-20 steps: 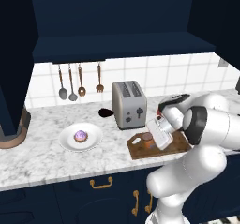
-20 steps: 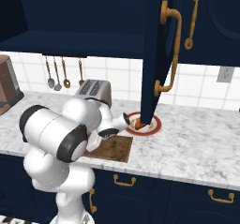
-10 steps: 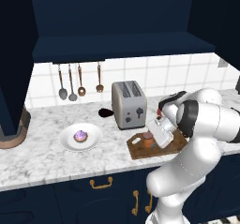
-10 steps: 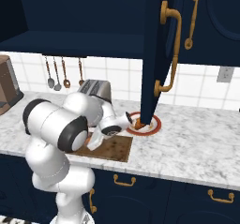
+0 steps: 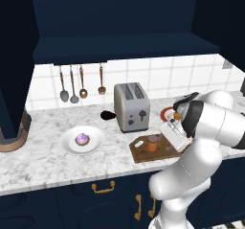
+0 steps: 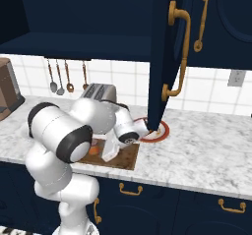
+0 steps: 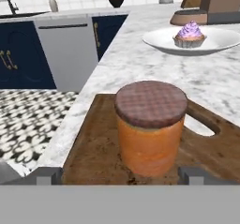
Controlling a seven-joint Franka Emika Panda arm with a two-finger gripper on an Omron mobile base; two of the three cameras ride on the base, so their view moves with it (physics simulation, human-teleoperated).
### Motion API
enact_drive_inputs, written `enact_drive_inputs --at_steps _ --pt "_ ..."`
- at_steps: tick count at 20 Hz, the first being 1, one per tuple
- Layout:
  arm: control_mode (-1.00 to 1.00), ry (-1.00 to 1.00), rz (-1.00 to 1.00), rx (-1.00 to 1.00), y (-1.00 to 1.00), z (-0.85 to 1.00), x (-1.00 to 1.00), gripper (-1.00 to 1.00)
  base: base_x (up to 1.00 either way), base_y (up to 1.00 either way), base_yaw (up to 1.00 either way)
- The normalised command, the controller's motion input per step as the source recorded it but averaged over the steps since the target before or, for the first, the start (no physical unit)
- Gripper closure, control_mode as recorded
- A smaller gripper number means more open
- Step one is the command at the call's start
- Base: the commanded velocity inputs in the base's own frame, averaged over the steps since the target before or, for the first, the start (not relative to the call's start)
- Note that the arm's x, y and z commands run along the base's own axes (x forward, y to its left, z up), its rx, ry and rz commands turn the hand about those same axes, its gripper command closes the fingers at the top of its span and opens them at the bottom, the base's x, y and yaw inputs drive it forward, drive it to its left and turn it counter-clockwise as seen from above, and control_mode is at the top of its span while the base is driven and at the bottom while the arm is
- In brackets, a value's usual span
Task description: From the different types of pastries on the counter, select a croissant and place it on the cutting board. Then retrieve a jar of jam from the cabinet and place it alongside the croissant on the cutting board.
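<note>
Jam jar (image 7: pixel 150 127), one only, is standing upright on the cutting board (image 7: pixel 98 153), and no label or writing is showing on it. One gripper (image 7: pixel 119 175) is sitting low, drawn back from the jar, its jaws now standing apart without touching it; one second ago they were shut on it. In the left base view, nothing else is lying on the board. Farther left, one purple-frosted pastry (image 5: pixel 82 139) is resting on one white plate (image 5: pixel 95 133). One toaster (image 5: pixel 131 106) is standing behind the board, and four utensils (image 5: pixel 81 82) are hanging on the far wall.
</note>
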Motion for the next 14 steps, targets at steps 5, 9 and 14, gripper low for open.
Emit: enact_drive_inputs --at_steps 5,9,14 --pt "-1.00 0.00 0.13 0.09 -0.44 0.39 0.08 -1.00 0.00 0.00 0.00" --pt "-1.00 -0.09 0.16 0.02 -0.12 0.44 0.07 -1.00 0.00 0.00 0.00" --pt "-1.00 -0.21 0.32 -0.01 -0.31 0.33 0.00 -1.00 0.00 0.00 0.00"
